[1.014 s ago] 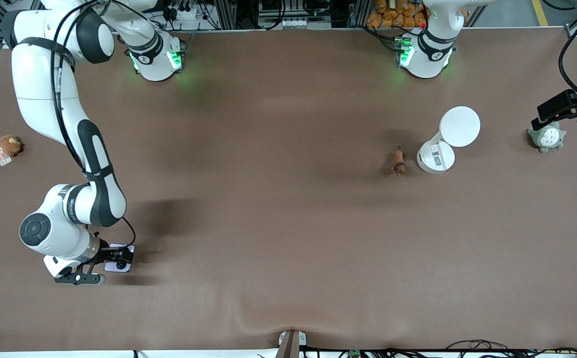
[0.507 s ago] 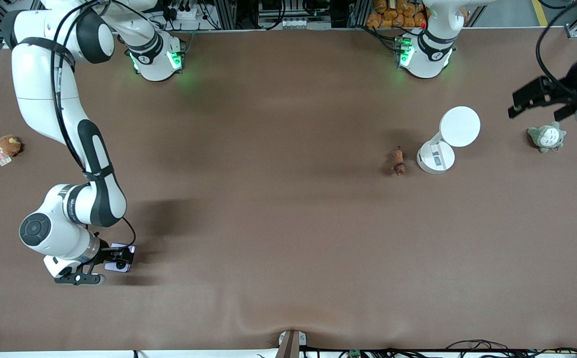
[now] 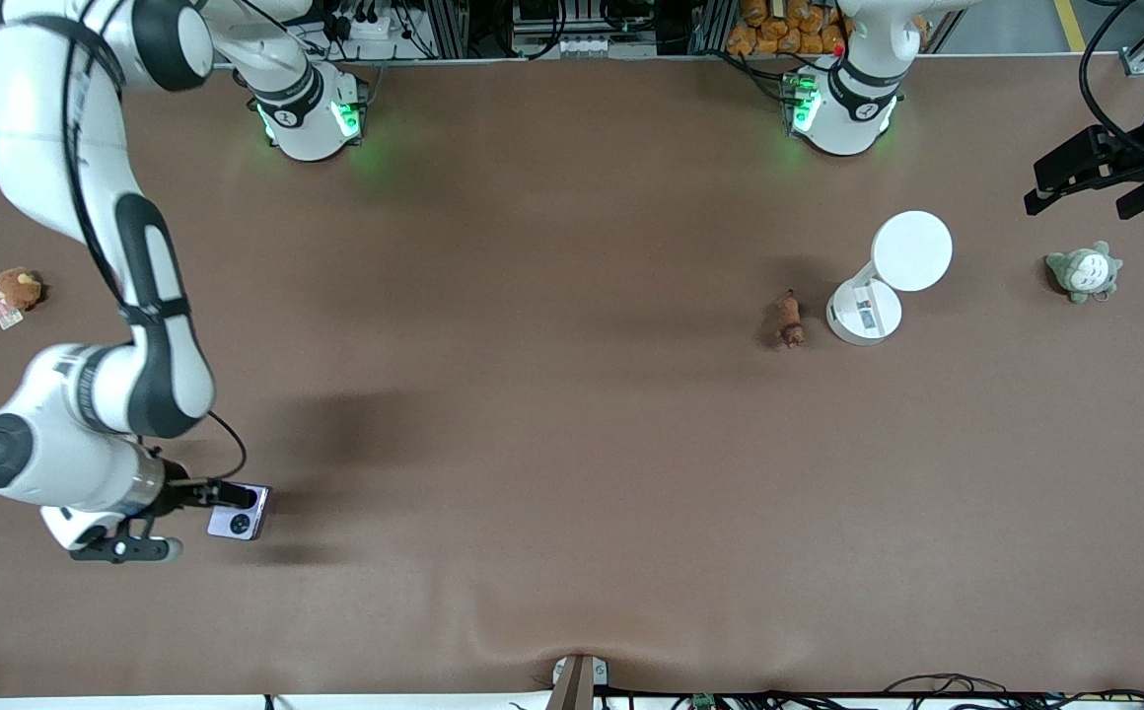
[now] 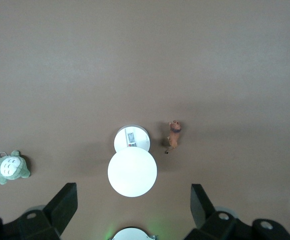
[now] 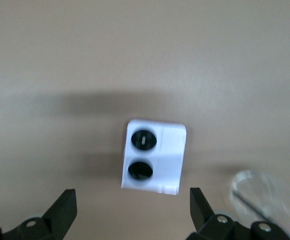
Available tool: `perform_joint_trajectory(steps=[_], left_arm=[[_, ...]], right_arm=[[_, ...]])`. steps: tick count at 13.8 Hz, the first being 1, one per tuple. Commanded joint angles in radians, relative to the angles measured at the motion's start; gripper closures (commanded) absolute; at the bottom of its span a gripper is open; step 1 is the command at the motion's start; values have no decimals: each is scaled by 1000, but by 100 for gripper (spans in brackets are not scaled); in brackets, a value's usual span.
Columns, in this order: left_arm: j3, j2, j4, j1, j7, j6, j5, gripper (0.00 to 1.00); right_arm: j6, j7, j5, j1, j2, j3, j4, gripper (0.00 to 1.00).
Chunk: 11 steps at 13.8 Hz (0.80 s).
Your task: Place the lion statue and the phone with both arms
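Partly cut off at the edge of the front view, the left claw [image 3: 1090, 182] hangs in the air over the bench [image 3: 572, 444] at the left arm's end, just past a grey-green plush toy [image 3: 1083, 272]; its wrist runs out of frame. Its own camera shows both black fingers spread wide with nothing between them. The left arm rises steeply from its base, so little of it shows.

The lion statue [image 3: 789, 321] is a tiny, narrow orange-brown figure with a darker head end; it lies on the bench just beside a white object [image 3: 866, 312], which has a round base, a slanted stem and a flat round disc on top. A small printed label on the base is too small to read. In the left wrist view the lion statue [image 4: 173, 136] lies apart from the disc.

The right arm bends down in a long curve toward the right arm's end of the bench, elbow low. The right claw [image 3: 199, 516] hangs well above the bench, partly hidden under its own wrist. Its fingers stand wide apart, with the phone [image 3: 238, 512] lying flat on the bench close by. The phone [image 5: 153, 156] is a smooth, pale lavender square with two round black lenses, blurred in that wrist view.

A small round brown plush toy [image 3: 16, 290] with a tag lies well apart, near the bench edge.
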Motion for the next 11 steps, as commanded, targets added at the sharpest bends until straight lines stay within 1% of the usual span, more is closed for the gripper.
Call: perform_joint_trajectory(steps=[1,2,3,4,5,6,8,9,11], left_arm=[[-3,-8,-15,23,16,14,35,0],[-5,-8,-15,23,16,13,33,0],[-12,-6,-15,22,16,15,39,0],[-3,-5,-15,8,16,17,49,0],[14,-3,-18,-10,15,18,52,0],[40,-1,-21,-30,15,18,56,0],[66,6,-19,-61,15,18,56,0],[90,14,-18,-87,15,21,58,0],[168,22,-19,-141,15,21,59,0]], right_arm=[[-83,-15,2,-14,-215,7,-153,0],[-78,-16,-1,-14,-295,5,-229,0],[-81,-16,-2,-14,-357,5,-282,0],[-99,-15,-4,-12,-401,5,-305,0],[-162,-10,-10,-11,-431,2,-298,0],[-234,-4,-34,-9,-446,2,-266,0],[-364,25,-77,-6,-500,4,-214,0],[-398,33,-79,-6,-547,4,-213,0],[-447,53,-88,-6,-622,7,-230,0]])
